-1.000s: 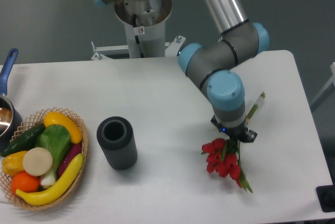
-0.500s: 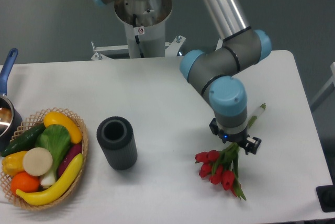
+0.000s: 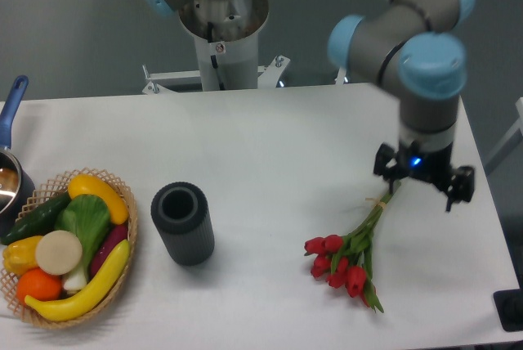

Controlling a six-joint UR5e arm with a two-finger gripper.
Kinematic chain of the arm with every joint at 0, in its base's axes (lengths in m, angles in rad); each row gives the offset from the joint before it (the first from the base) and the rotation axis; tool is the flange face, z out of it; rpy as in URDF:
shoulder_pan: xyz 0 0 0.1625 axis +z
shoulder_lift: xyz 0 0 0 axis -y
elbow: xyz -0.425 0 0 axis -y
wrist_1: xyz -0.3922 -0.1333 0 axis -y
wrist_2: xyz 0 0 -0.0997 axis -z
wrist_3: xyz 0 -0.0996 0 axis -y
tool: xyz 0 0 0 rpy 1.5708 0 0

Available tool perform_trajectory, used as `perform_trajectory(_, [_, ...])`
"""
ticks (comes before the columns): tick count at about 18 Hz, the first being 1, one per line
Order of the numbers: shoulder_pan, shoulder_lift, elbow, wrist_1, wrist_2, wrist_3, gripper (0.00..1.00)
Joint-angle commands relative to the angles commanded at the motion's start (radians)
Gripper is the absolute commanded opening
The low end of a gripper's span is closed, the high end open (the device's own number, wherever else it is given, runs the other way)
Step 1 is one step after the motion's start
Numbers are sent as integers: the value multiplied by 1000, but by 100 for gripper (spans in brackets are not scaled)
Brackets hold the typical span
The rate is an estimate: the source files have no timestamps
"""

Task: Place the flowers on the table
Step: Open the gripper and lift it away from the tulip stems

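Observation:
The flowers (image 3: 347,253), a bunch of red tulips with green leaves and thin tied stems, lie flat on the white table (image 3: 270,154) at the front right, heads toward the front and stems pointing back right. My gripper (image 3: 425,185) hangs above the stem ends, up and to the right of the blooms. It is open and holds nothing; its two dark fingers stand apart.
A dark grey ribbed cylinder vase (image 3: 182,222) stands left of the flowers. A wicker basket (image 3: 122,203) of colourful vegetables sits at the front left. A pot with a blue handle (image 3: 11,109) is at the left edge. The robot's base (image 3: 221,23) stands behind the table.
The gripper let go of the flowers and moved up and to the right, away from the blooms. The flowers stayed lying on the table.

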Motion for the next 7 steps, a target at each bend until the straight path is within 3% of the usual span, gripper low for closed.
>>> perform_trajectory(3, [55, 46, 2, -94, 2, 141, 100])
perform_trajectory(7, [77, 62, -15, -112, -5, 197, 100])
